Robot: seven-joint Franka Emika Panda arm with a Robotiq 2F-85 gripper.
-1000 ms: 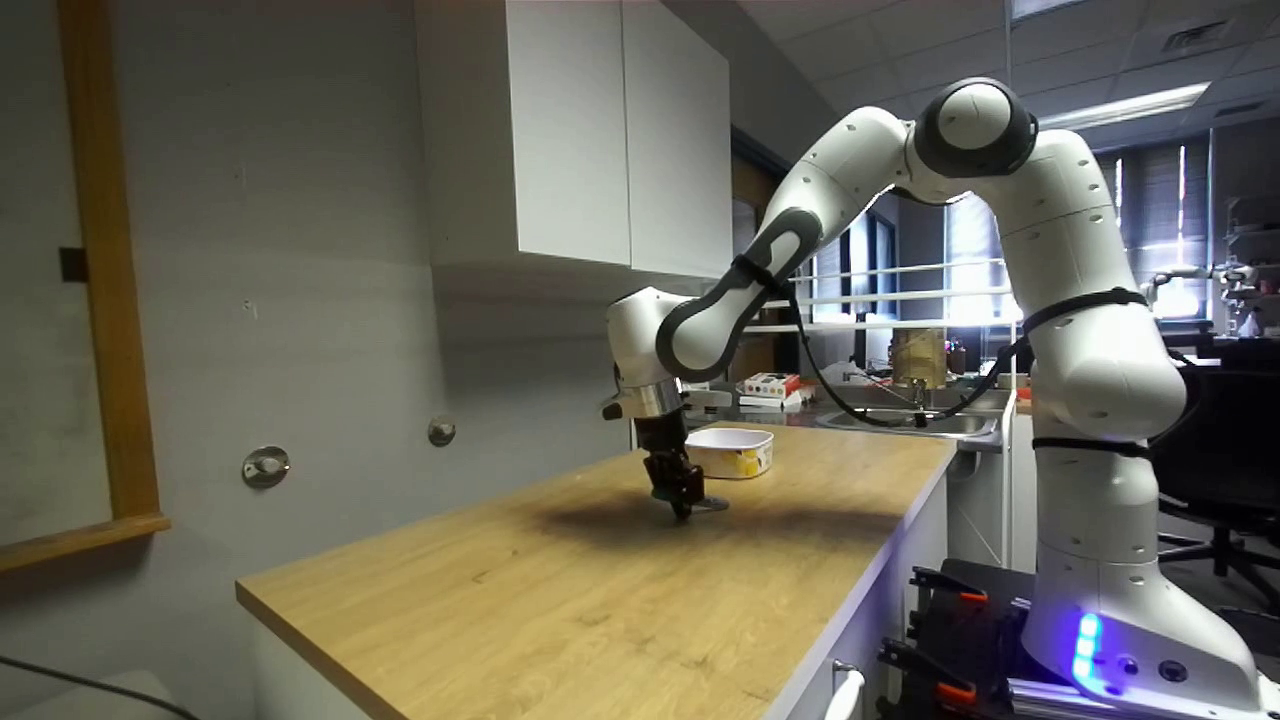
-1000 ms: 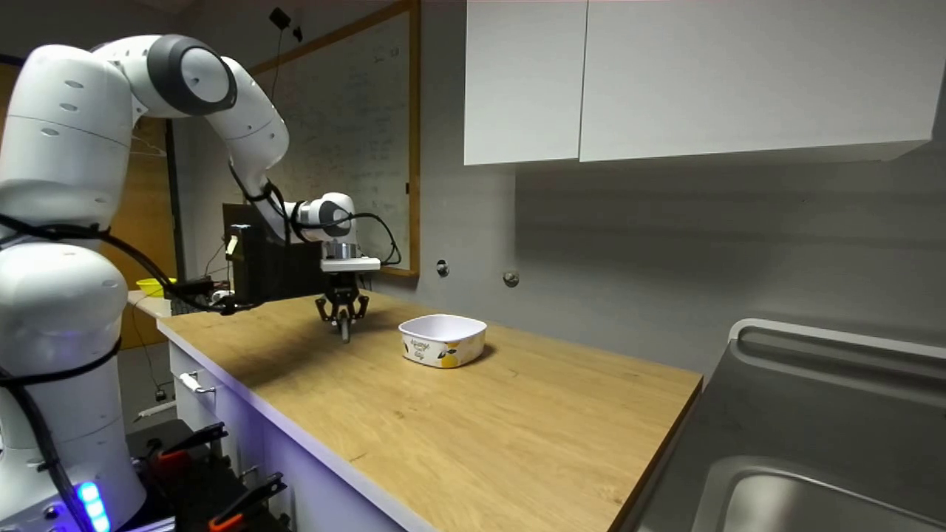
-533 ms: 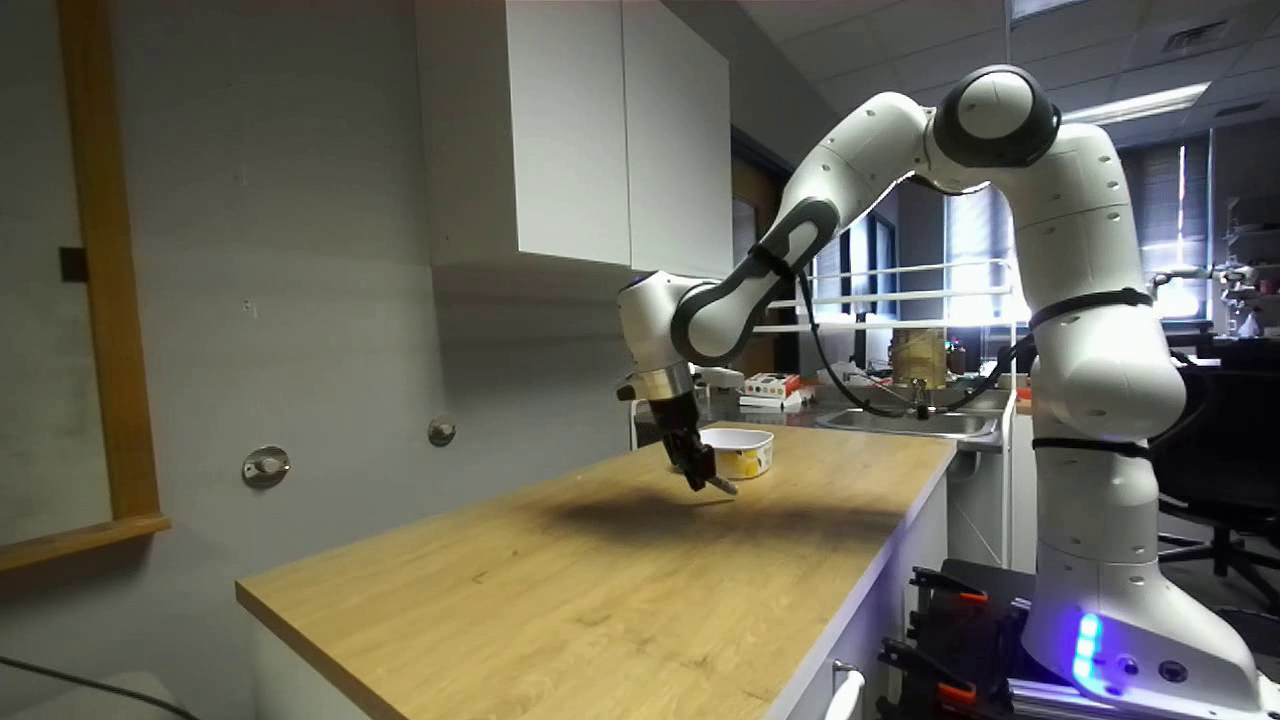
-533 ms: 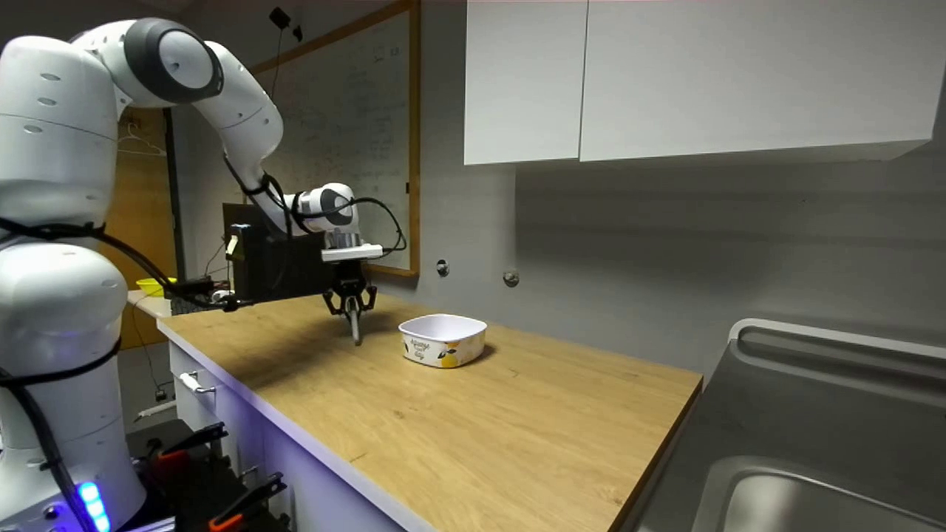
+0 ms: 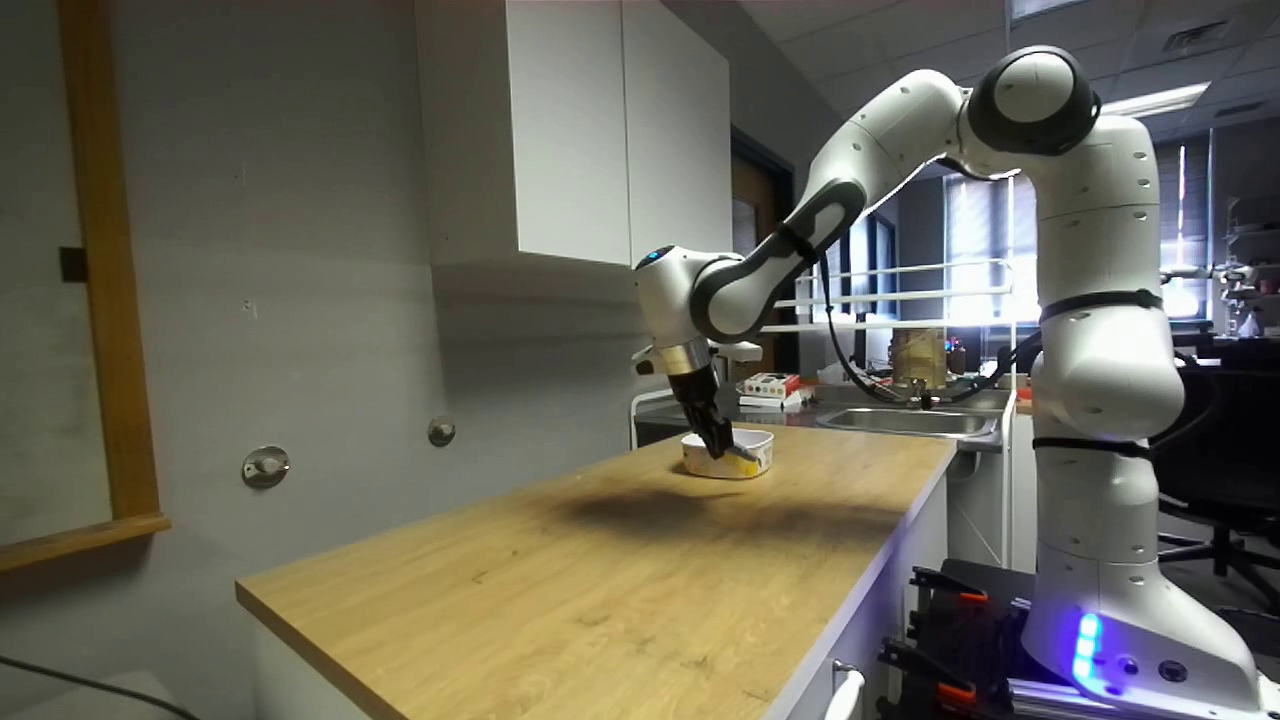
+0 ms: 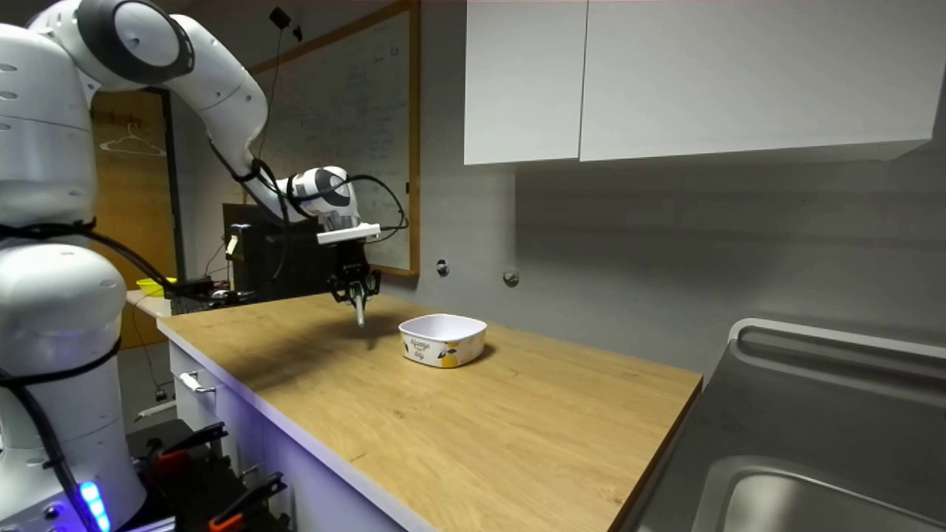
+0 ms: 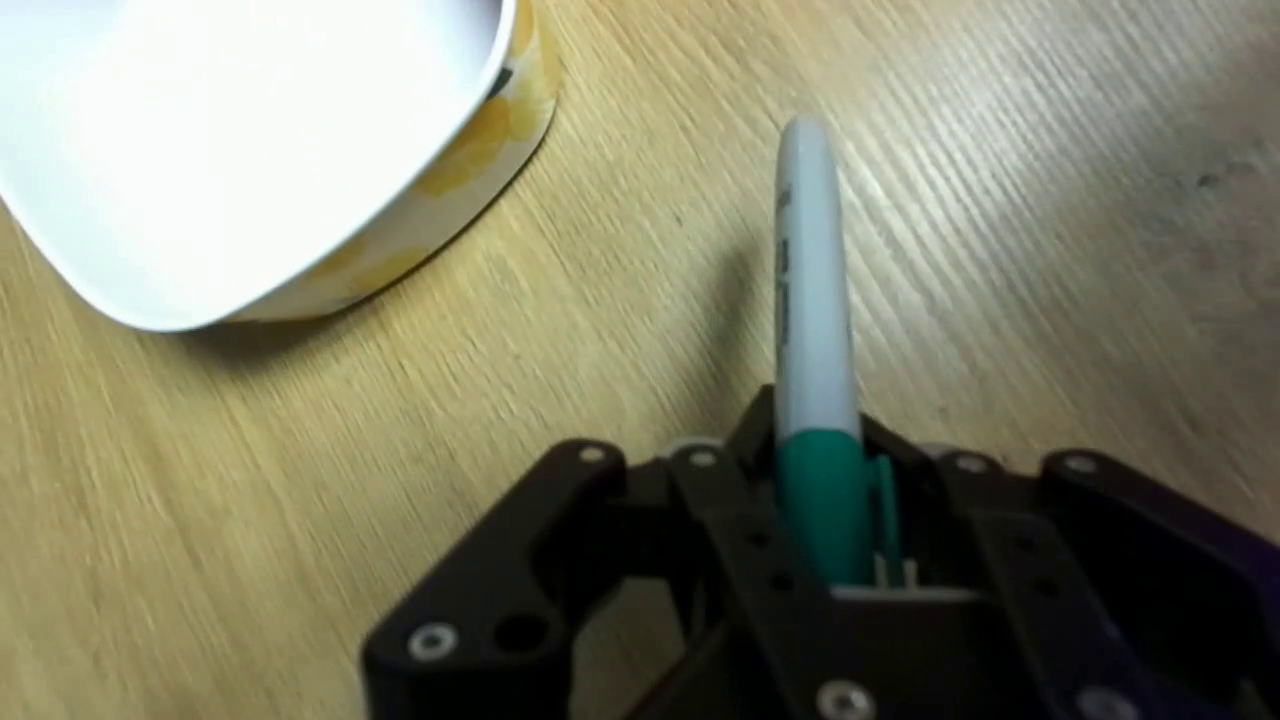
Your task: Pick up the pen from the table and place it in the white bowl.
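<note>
Wrist view: the gripper [image 7: 822, 432] is drawn in snug on the pen [image 7: 812, 300], w/ the green end pinched btwn its tips and the grey end sticking out ahead. The pen is beside the white bowl [image 7: 260, 160], outside its rim, w/ no part over it. Its shadow [image 7: 728, 310] falls on the table [image 7: 250, 520], on the bowl side of the pen and mostly apart from it.

In an exterior view the pen [image 6: 360, 312] points down from the gripper, low end off the table, w/ a gap btwn it and the bowl. In an exterior view the pen [image 5: 743, 453] crosses the bowl's wall, but that's prob. just line of sight.

Progress: pick-up looks done and the grip seems firm, so the task is prob. a bit past halfway. Placing isn't done: the bowl sits upright on the table, no pen in it as far as its inside shows. To do: bring the pen across to the bowl, get it over the rim, lower a bit, let go, back off. Can't tell if the pen's low end is higher than the bowl's rim, so some lift may be needed 1st.
</note>
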